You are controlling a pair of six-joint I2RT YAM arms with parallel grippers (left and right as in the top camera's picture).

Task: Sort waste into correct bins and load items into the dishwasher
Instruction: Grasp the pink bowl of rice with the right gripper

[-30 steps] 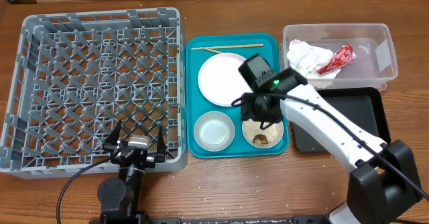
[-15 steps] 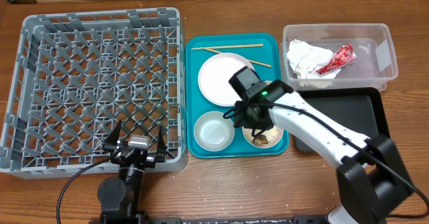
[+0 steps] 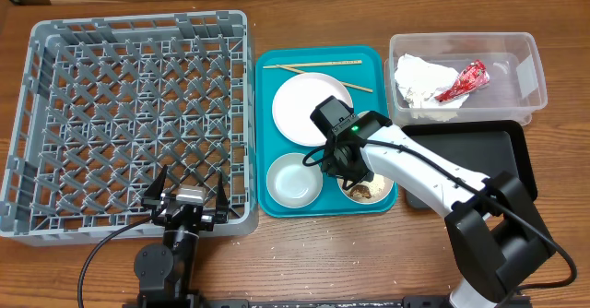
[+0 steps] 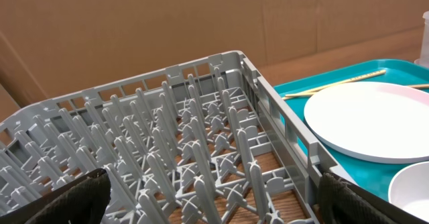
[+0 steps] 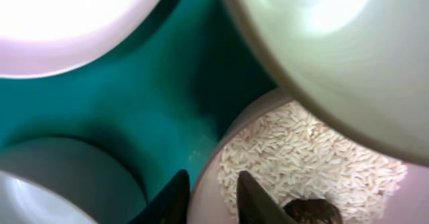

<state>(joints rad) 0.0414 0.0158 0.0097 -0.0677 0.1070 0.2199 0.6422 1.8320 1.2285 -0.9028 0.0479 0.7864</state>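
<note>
My right claw [image 5: 209, 185] has slid toward eight o'clock and is now closing on the rim of the rice bowl [image 5: 238, 127]. The left claw [image 3: 188, 195] stays spread wide.

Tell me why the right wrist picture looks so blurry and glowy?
Right wrist view: the camera is very close, so the plate glares white and soft, and only the rice looks sharp. Overhead view: crisp and evenly lit. Left wrist view: the dish rack is sharp.
</note>
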